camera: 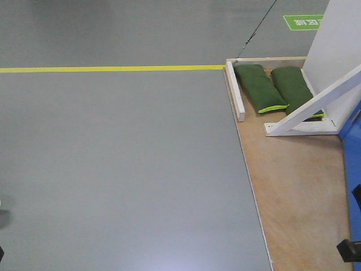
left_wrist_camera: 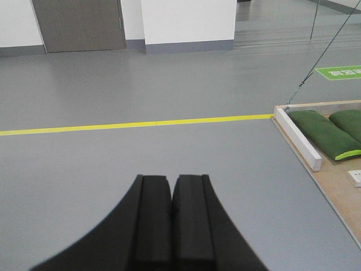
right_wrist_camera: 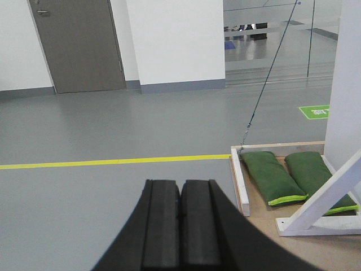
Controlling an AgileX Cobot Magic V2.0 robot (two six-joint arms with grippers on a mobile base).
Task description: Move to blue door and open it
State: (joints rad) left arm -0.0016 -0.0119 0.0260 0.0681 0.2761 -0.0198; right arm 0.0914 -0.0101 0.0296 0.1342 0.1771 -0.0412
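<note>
My left gripper [left_wrist_camera: 171, 182]: jaws pressed together, nothing between them, low centre of the left wrist frame. My right gripper [right_wrist_camera: 180, 185]: jaws likewise together and empty, low centre of the right wrist frame.

Both of mine look out over grey floor [left_wrist_camera: 84, 169]. A yellow line [left_wrist_camera: 135, 124] crosses it from left to right and ends at the corner of a wooden platform [camera: 299, 192], which fills the right side of the front frame.

At the platform's far end lie green sandbags [camera: 259, 87], two side by side. A white bar [camera: 239, 96] lies just left of them, and a slanted white brace [camera: 316, 110] crosses over the right bag. A white panel [camera: 338, 39] stands in the upper right.

Blue door [camera: 352, 186]: I see only a narrow blue strip at the right edge of the front frame, beside the platform; the handle is out of view.

A thin dark cable [right_wrist_camera: 265, 84] rises from the platform corner.
</note>
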